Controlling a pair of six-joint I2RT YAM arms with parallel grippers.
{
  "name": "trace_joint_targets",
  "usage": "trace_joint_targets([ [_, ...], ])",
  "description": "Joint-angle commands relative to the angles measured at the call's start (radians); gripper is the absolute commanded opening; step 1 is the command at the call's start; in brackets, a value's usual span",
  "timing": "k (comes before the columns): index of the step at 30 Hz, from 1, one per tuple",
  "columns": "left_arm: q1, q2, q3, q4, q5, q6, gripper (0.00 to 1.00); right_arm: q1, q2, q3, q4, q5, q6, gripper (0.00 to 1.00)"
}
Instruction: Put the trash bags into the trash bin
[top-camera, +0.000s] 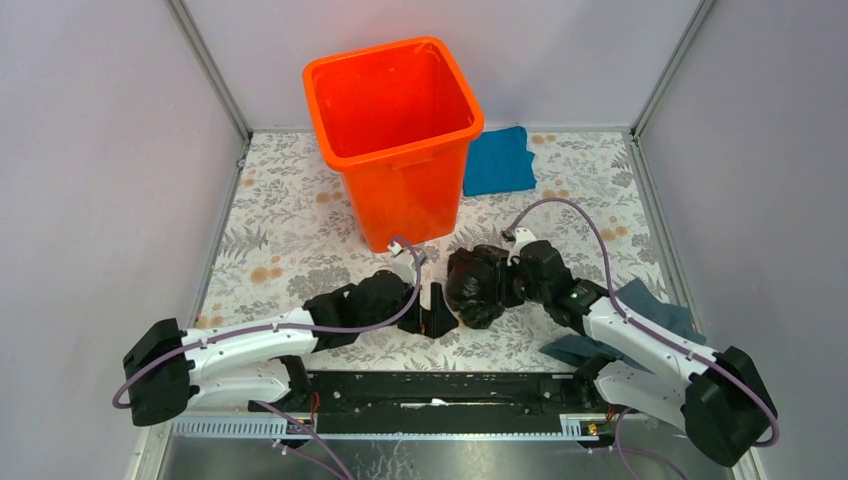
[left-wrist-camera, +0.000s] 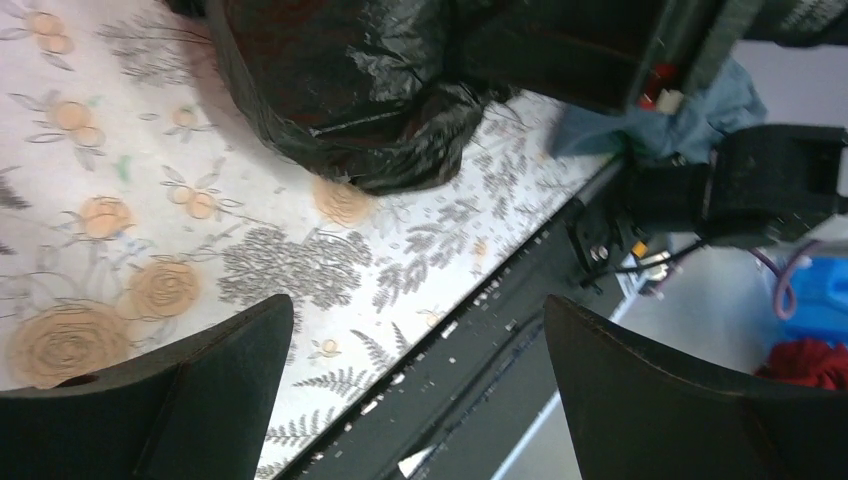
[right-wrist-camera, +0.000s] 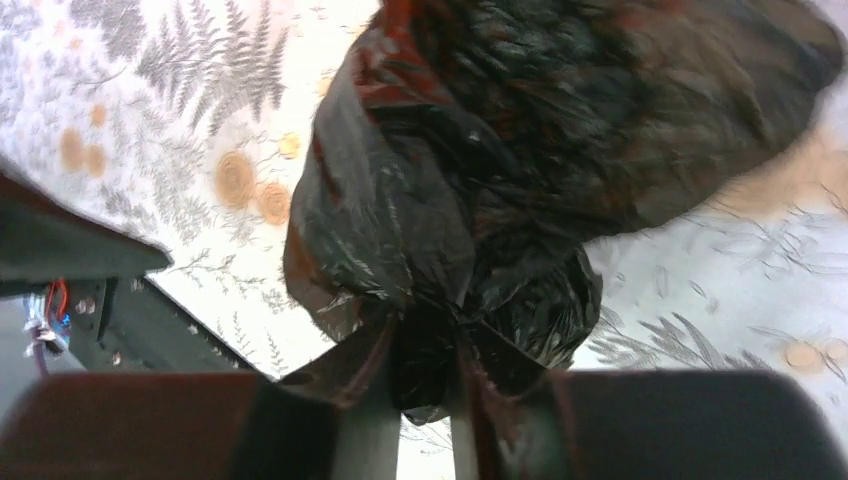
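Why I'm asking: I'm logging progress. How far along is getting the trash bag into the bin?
Done: nothing; the orange bin looks empty inside. In hand: the right gripper has a bunch of the black trash bag pinched between its jaws, the bag lying on the table before the bin. The left gripper stands open nearby, holding nothing. Left: lift the bag, carry it over the rim, release.

The trash bag (right-wrist-camera: 470, 220) is seen as thin, glossy, wrinkled film, the trash bin (top-camera: 400, 180) as smooth plastic, the far blue cloth (top-camera: 498, 160) as matt.

Bright blue cloth (top-camera: 498, 160), grey-blue cloth (top-camera: 660, 308)
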Motion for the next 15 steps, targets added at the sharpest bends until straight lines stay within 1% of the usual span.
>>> trace_joint_targets([
  [1,-0.004,-0.028,0.036,-0.038,-0.146,0.02,0.99,-0.003,0.042,0.017,0.157,-0.192,-0.042,0.17],
  [3,-0.004,-0.05,0.049,-0.069,-0.155,0.012,0.99,-0.003,0.042,0.022,0.169,-0.265,-0.025,0.08],
  [5,-0.004,-0.07,0.063,-0.089,-0.151,0.005,0.99,-0.003,0.037,0.04,0.166,-0.358,-0.003,0.02],
  [6,-0.004,-0.082,0.071,-0.095,-0.147,0.004,0.99,-0.003,0.033,0.05,0.166,-0.431,0.015,0.0],
  [9,-0.003,-0.095,0.102,-0.118,-0.138,0.017,0.99,-0.002,0.001,0.06,0.208,-0.563,0.093,0.0],
  [11,-0.002,-0.089,0.125,-0.125,-0.115,0.034,0.99,-0.003,-0.029,0.064,0.204,-0.577,0.123,0.0],
  [15,-0.002,-0.056,0.154,-0.1,-0.043,0.054,0.99,-0.002,-0.07,0.074,0.175,-0.583,0.129,0.0],
])
